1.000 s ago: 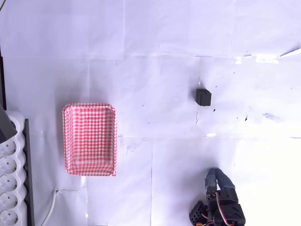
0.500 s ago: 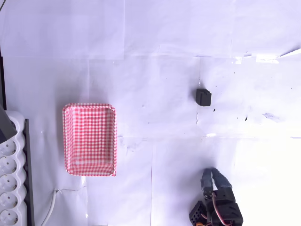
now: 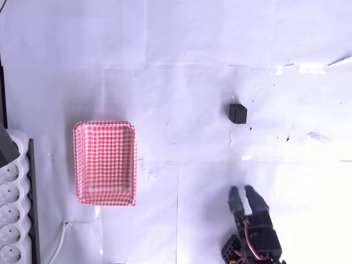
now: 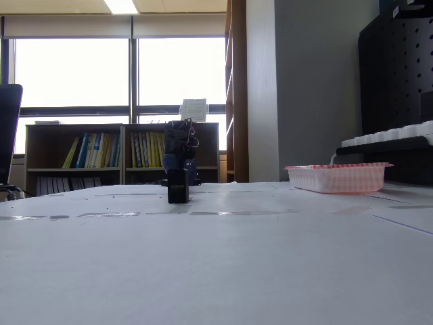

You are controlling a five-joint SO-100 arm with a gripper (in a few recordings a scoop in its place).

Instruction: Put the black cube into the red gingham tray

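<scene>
White papered surface [image 3: 181, 82]; claw [image 3: 246, 199] spread, empty. Black cube [image 3: 237, 113] well ahead, red gingham tray [image 3: 104, 163] far sideways. Risk: off-centre approach nudging cube away.

A small matte black cube [image 3: 237, 113] sits upright on white paper, well apart from the red gingham tray [image 3: 104, 163], up and to its right in the overhead view. The shallow, round-cornered checked tray lies flat, holding nothing inside.
</scene>
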